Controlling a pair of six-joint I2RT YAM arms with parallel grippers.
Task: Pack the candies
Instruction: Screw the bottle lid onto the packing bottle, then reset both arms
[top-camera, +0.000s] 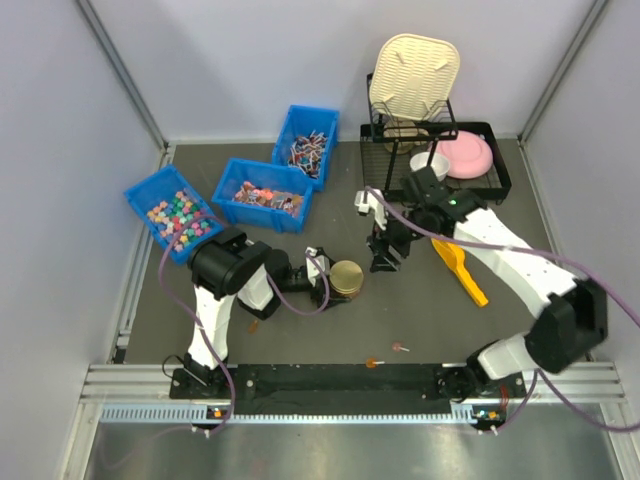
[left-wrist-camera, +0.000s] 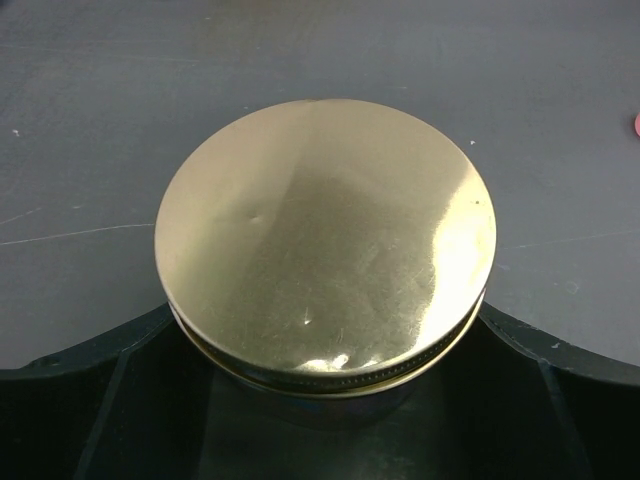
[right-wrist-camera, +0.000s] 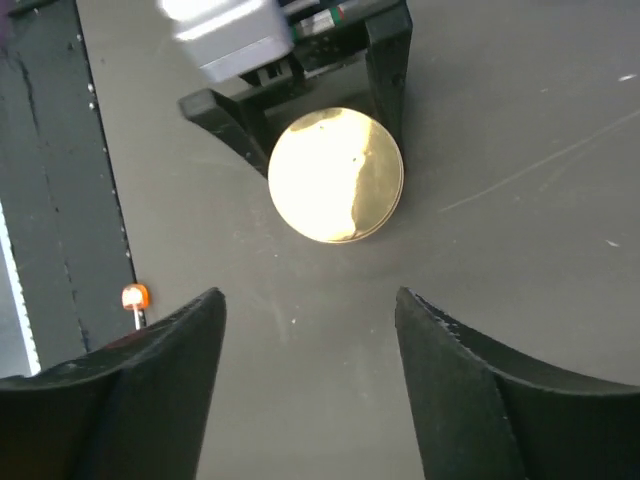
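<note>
The left gripper is clamped on the gold-lidded jar; the right gripper, just right of it, stands apart and empty. The candies lie in the far middle bin. Closing seems finished; next, release the jar gently

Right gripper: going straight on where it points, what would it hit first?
The right gripper would probably meet the dark table first, just short of the gold-lidded jar; depth is unclear.
</note>
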